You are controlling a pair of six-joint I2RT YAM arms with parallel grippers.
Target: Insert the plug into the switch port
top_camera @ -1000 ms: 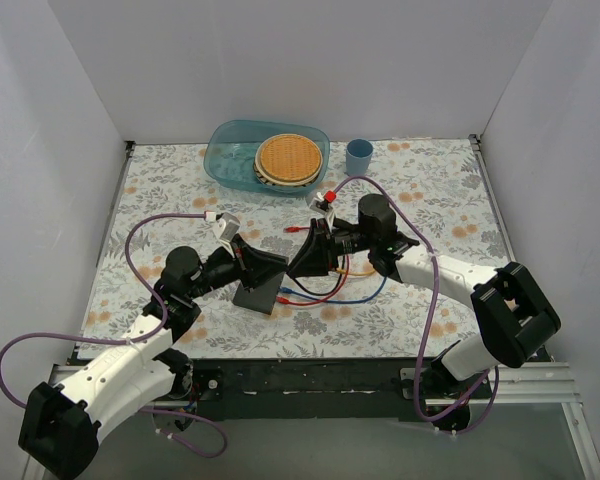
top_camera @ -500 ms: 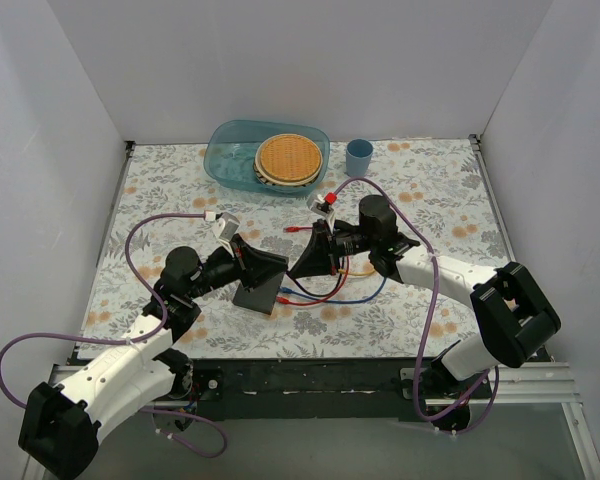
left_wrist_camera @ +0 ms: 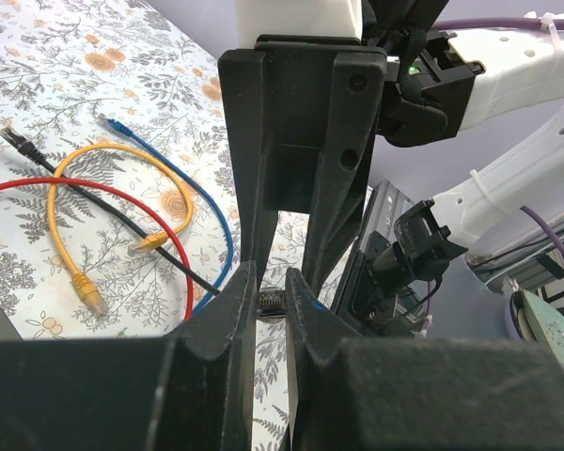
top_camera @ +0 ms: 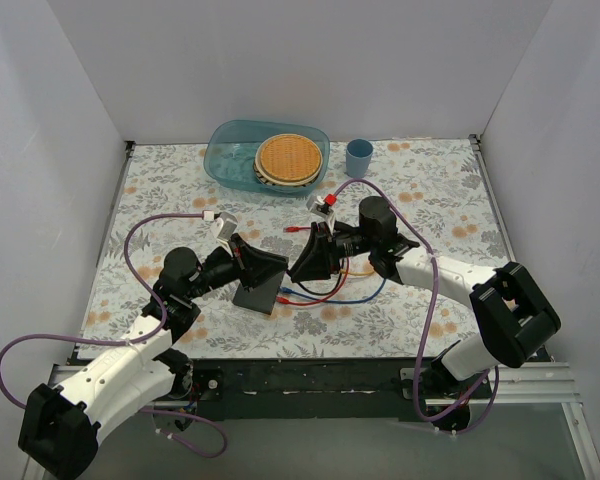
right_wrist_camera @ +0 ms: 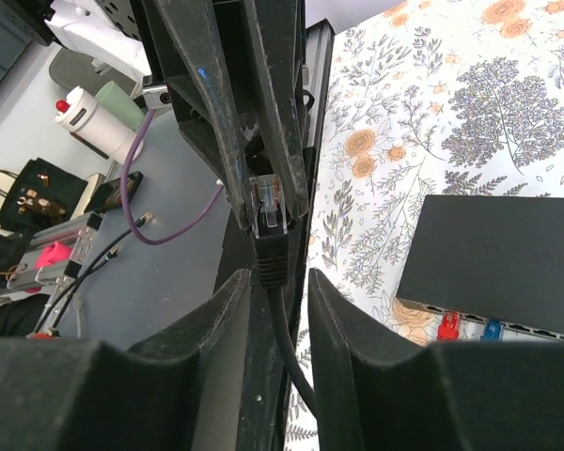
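Bright, even overhead light — soft shadows, blurred foreground in wrist views

Your top external view looks down from above and behind both arm bases onto the whole flower-patterned tablecloth (top_camera: pixel 430 190); your left wrist camera peers close along its own black fingers (left_wrist_camera: pixel 230 310) toward the right arm; your right wrist camera faces back, close; both wrist views share the clear-tipped black cable plug (right_wrist_camera: pixel 268 209) (left_wrist_camera: pixel 271 303).
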